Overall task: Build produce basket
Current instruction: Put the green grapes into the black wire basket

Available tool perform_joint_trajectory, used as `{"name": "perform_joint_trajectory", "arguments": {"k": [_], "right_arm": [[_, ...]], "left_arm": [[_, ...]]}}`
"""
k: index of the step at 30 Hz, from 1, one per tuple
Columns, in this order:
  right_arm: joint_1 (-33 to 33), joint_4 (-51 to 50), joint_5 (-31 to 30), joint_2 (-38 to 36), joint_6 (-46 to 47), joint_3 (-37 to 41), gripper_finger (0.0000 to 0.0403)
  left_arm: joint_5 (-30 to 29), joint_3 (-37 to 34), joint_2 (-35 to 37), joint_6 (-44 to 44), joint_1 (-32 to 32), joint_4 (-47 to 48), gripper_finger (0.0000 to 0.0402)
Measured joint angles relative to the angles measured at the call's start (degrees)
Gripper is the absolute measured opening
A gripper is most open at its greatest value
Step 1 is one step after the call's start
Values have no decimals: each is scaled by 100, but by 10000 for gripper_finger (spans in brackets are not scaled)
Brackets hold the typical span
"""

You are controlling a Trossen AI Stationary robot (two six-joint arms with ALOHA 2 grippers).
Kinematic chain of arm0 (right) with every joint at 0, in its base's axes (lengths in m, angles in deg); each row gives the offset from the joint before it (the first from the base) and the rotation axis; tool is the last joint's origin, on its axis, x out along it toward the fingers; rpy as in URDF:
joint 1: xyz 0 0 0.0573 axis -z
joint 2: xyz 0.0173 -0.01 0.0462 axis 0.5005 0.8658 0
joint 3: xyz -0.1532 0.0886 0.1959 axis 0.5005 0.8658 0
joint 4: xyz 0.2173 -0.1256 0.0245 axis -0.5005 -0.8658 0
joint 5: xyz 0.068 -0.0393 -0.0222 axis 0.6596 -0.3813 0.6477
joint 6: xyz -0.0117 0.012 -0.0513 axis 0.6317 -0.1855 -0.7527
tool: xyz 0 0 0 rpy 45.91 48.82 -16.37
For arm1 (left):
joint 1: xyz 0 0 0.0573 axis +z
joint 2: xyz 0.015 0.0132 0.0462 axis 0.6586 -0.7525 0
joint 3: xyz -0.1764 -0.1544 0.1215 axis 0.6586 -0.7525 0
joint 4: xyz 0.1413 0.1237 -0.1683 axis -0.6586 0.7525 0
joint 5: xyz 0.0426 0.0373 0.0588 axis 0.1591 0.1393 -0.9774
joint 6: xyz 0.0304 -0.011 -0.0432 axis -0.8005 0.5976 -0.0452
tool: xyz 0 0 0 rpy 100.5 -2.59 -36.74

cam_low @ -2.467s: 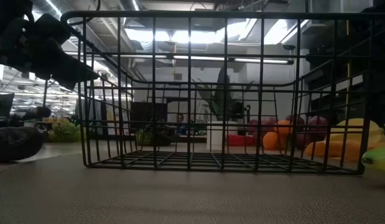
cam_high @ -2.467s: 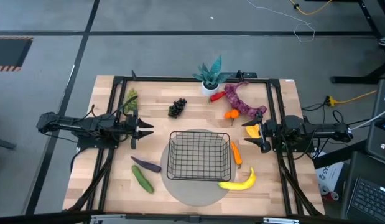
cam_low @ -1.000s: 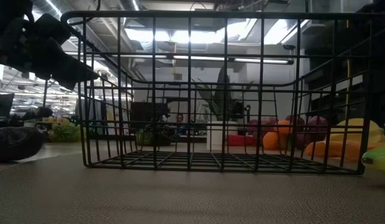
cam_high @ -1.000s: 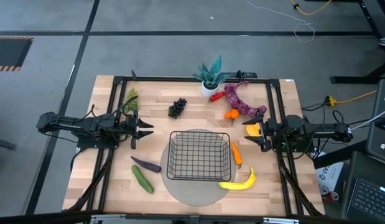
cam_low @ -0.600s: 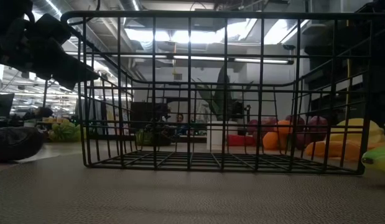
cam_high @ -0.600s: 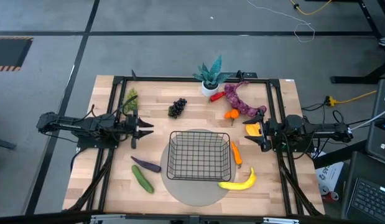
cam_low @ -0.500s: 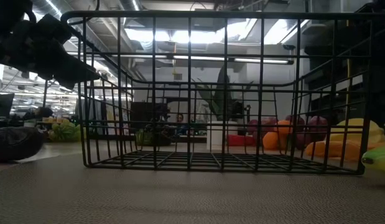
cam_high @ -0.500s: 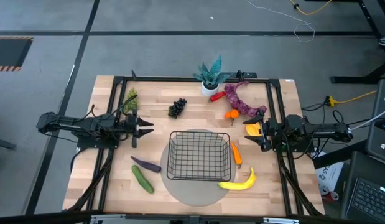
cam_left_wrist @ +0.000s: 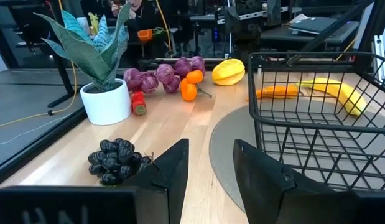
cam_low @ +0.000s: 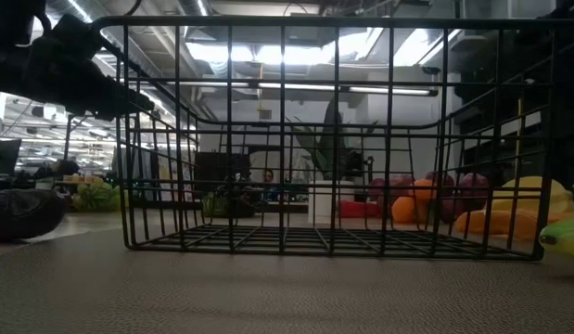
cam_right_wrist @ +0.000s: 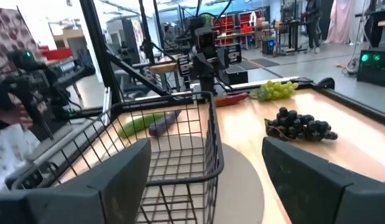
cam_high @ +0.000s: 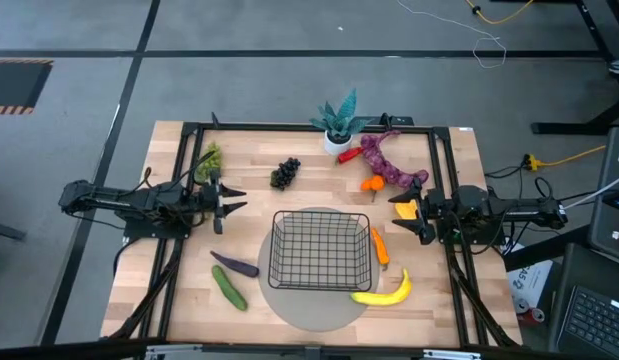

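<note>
Slightly shifted from a moment ago, our left tool point(cam_high: 229, 200) hangs released and empty beside the empty basket point(cam_high: 321, 250); the right tool point(cam_high: 407, 217) waits spread wide. We should approach the dark grapes point(cam_high: 285, 172) squarely, clenching low.

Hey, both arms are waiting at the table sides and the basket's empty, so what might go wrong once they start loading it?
1. The banana and carrot lie tight against the wire basket; the right hand reaching for either may nudge the basket.
2. The basket sits loose on a round grey mat, so it might slide.
3. The dark grapes are near the potted plant, which the left hand might knock over.
</note>
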Motion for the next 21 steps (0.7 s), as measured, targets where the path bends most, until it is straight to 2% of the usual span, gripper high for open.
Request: {"name": "perform_joint_trajectory", "arguments": {"k": [7, 17, 21], "right_arm": [[0, -21, -40, 2, 62, 0, 310], [0, -23, -42, 2, 749, 0, 310], [0, -25, -44, 2, 718, 0, 310]], "left_arm": [[-124, 0, 1, -35, 0, -111, 121], [-157, 0, 0, 5, 0, -62, 121], [106, 0, 0, 4, 0, -62, 121]]}}
